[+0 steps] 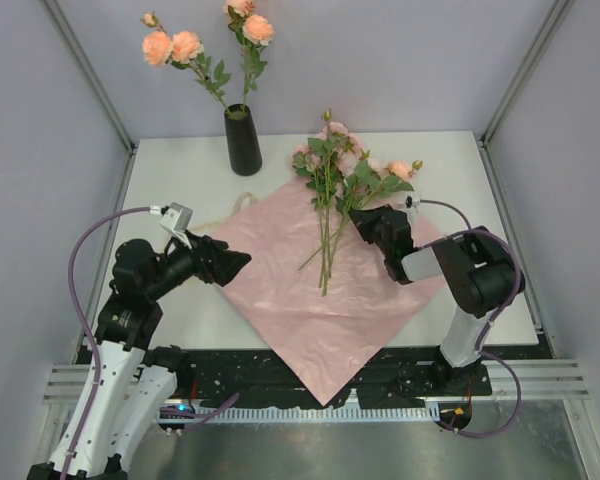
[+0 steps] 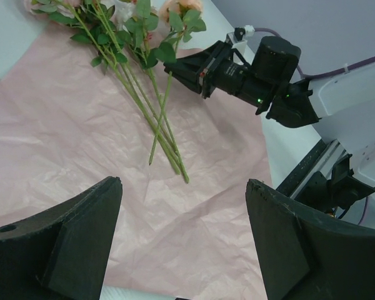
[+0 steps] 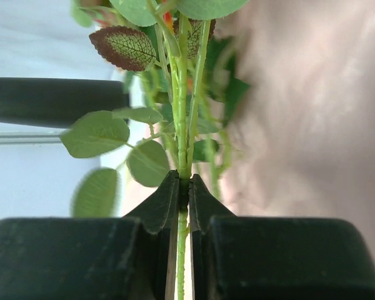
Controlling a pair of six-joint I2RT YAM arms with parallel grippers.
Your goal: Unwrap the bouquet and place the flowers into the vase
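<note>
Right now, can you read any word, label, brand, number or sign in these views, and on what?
No readable text in any view.
The vase and the pink wrapping sheet are plain.
The right arm shows a small green light but no legible marking.

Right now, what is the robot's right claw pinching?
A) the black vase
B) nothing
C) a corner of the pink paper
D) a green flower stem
D: the right wrist view shows the right gripper shut on a thin green flower stem.
</note>
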